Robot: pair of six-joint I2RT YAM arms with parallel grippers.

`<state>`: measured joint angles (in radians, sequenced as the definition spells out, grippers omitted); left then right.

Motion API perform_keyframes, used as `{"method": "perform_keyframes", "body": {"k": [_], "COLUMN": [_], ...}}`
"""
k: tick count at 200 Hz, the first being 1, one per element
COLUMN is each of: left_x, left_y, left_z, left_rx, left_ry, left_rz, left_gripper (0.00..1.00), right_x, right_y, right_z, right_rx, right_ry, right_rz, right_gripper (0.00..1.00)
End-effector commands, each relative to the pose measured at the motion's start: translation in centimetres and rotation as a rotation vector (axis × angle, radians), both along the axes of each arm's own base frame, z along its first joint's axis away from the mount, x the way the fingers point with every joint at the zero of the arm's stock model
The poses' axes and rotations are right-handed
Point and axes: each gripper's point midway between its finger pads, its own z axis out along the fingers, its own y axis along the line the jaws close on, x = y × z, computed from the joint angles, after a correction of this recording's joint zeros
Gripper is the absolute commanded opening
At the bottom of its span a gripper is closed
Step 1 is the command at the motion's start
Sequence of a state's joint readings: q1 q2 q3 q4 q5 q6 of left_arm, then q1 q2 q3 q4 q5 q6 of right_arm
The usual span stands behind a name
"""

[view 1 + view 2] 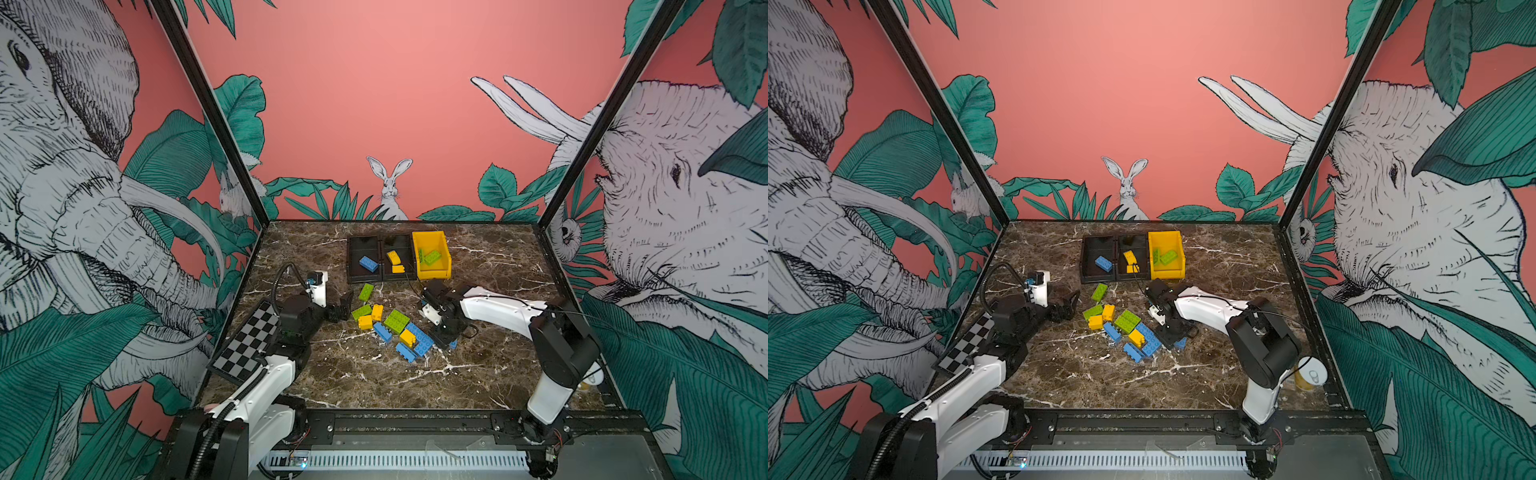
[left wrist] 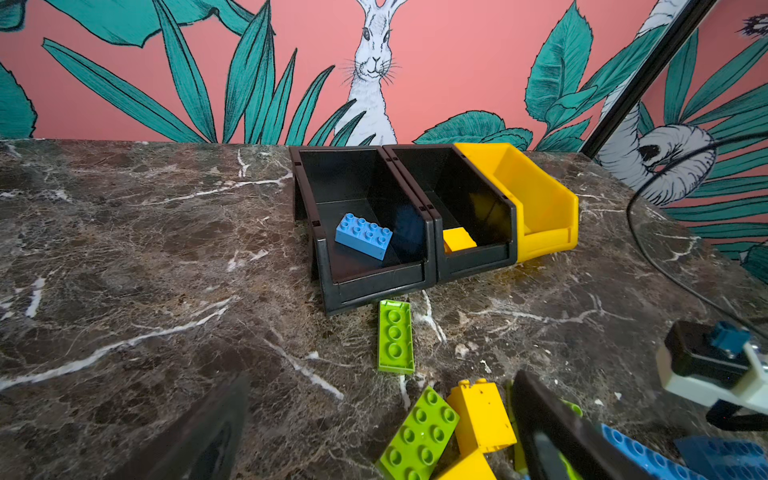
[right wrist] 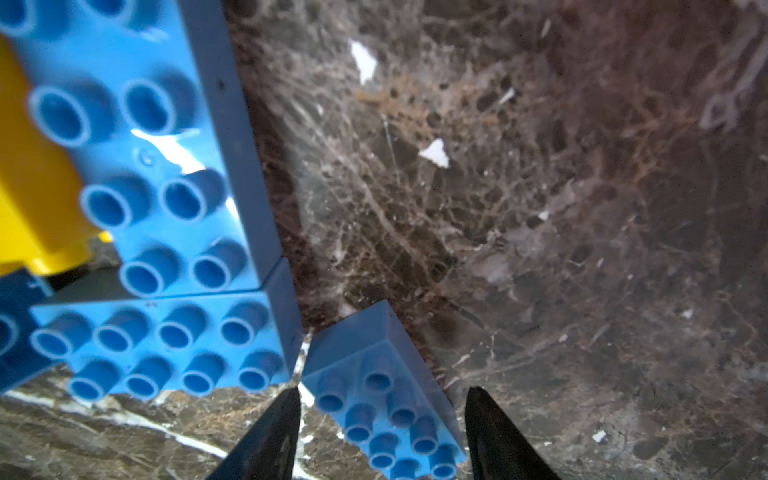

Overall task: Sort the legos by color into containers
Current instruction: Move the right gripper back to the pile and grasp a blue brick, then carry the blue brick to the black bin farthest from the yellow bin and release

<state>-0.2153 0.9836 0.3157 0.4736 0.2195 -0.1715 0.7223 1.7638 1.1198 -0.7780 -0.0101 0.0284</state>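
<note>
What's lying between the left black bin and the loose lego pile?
A single green lego on the marble, just before the left black bin and short of the lego pile; clearest in the left wrist view.

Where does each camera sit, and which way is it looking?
Top views: high behind the robot, overlooking the marble table; left arm and right arm show.
Left wrist: low, facing the bins; left gripper fingers show.
Right wrist: close above a small blue brick; right gripper fingers straddle it.
Shared: top and left wrist views show the binned blue brick.
</note>
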Motion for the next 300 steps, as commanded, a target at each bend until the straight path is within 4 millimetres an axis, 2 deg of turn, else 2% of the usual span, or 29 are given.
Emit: {"method": "perform_keyframes", "body": {"k": [1, 28, 52, 95, 122, 125, 133, 149, 172, 208, 211, 222, 225, 231, 258, 300], "left_x": [0.5, 0.5, 0.4, 0.4, 0.4, 0.4, 0.4, 0.4, 0.5, 0.5, 0.5, 0.5, 0.4, 0.4, 0.5, -0.1], "left_y": [-0.1, -0.1, -0.1, -0.1, 0.0, 0.0, 0.1, 0.1, 0.4, 1.2, 1.3, 1.6, 1.6, 1.9, 2.9, 3.7], "left_z": [1.5, 1.6, 1.6, 1.6, 1.8, 1.8, 1.7, 1.4, 0.9, 0.7, 0.7, 0.6, 0.5, 0.4, -0.1, -0.5], "left_rx": [0.002, 0.001, 0.001, -0.001, 0.000, 0.000, -0.003, -0.010, -0.006, 0.007, 0.009, 0.019, 0.021, 0.025, 0.043, 0.060], "left_ry": [-0.040, -0.041, -0.046, -0.048, -0.052, -0.054, -0.051, -0.063, -0.055, -0.056, -0.058, -0.063, -0.063, -0.065, -0.054, -0.010], "left_rz": [0.000, 0.000, -0.002, 0.000, 0.005, 0.007, 0.015, 0.013, 0.029, 0.076, 0.080, 0.096, 0.099, 0.115, 0.168, 0.201], "left_gripper": [0.99, 0.99, 0.99, 0.99, 0.99, 0.99, 0.99, 0.99, 0.99, 0.99, 0.99, 0.99, 0.99, 0.99, 0.99, 0.99], "right_x": [0.4, 0.6, 0.6, 0.9, 2.0, 2.4, 3.0, 4.4, 6.5, 10.9, 11.3, 12.7, 12.9, 14.0, 16.4, 19.3], "right_y": [-1.0, -1.4, -2.0, -2.5, -2.4, -2.2, -1.8, -0.3, 2.9, 7.2, 7.7, 9.4, 9.9, 11.2, 15.5, 19.6], "right_z": [-0.5, -0.3, -0.4, 0.0, 0.9, 2.1, 3.2, 5.7, 9.5, 13.3, 12.6, 13.4, 13.0, 14.2, 15.3, 15.5], "right_rx": [-0.022, 0.008, 0.025, 0.083, 0.138, 0.166, 0.200, 0.298, 0.490, 0.646, 0.637, 0.657, 0.656, 0.684, 0.756, 0.797], "right_ry": [-0.009, -0.027, -0.046, -0.082, -0.118, -0.144, -0.166, -0.231, -0.304, -0.387, -0.378, -0.385, -0.377, -0.396, -0.396, -0.447], "right_rz": [-0.049, -0.081, -0.118, -0.194, -0.246, -0.252, -0.260, -0.259, -0.255, -0.236, -0.235, -0.211, -0.202, -0.182, -0.123, -0.089], "right_gripper": [0.57, 0.48, 0.46, 0.28, 0.18, 0.17, 0.16, 0.15, 0.15, 0.14, 0.13, 0.13, 0.13, 0.13, 0.13, 0.14]}}
